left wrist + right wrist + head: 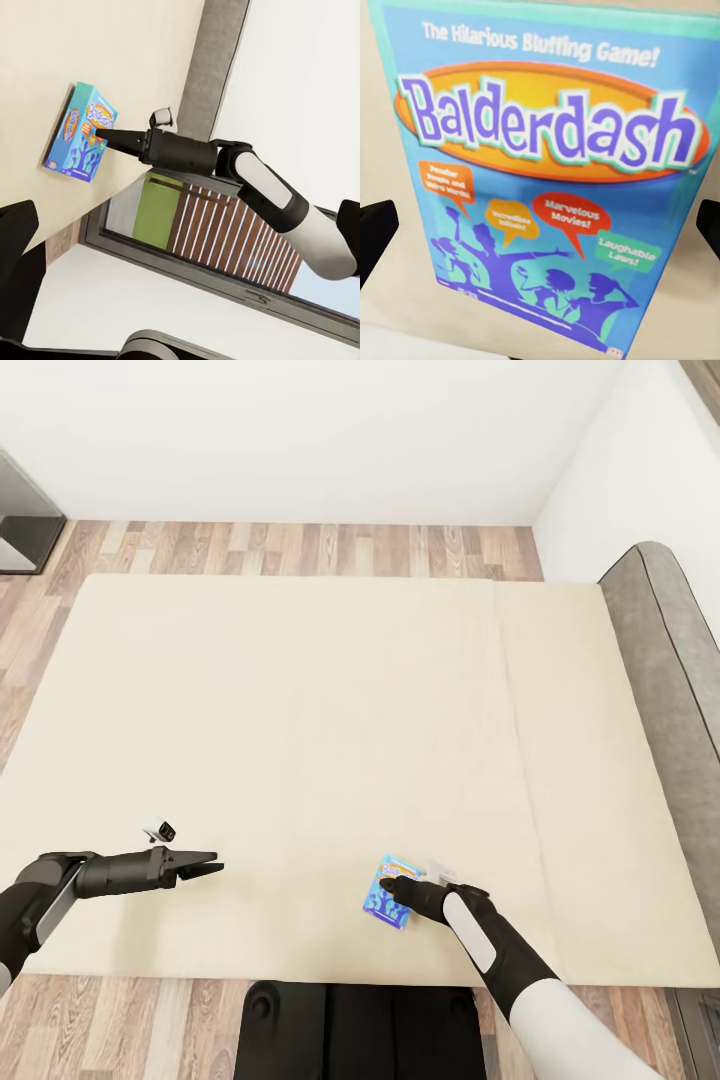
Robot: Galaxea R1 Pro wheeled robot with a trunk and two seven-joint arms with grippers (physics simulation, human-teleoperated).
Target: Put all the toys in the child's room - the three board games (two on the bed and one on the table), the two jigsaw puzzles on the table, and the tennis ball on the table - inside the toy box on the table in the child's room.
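Note:
A small blue board game point(383, 892) marked "Balderdash" lies flat on the beige bed point(330, 710), close to its near edge. My right gripper point(393, 887) hangs right over the game's top face, open. In the right wrist view the box point(547, 187) spreads between the two dark fingers point(376, 229) at the picture's edges. In the left wrist view the same box point(79, 135) has the right gripper's tip point(96, 133) at its face. My left gripper point(207, 866) hovers open over bare mattress, well to the left of the game, holding nothing.
The grey headboard point(665, 690) runs along the bed's right side by a white wall. Wood-plank floor point(300, 550) lies beyond the far edge, with a dark grey piece of furniture point(25, 525) at the far left. My black base point(360, 1030) stands against the near edge.

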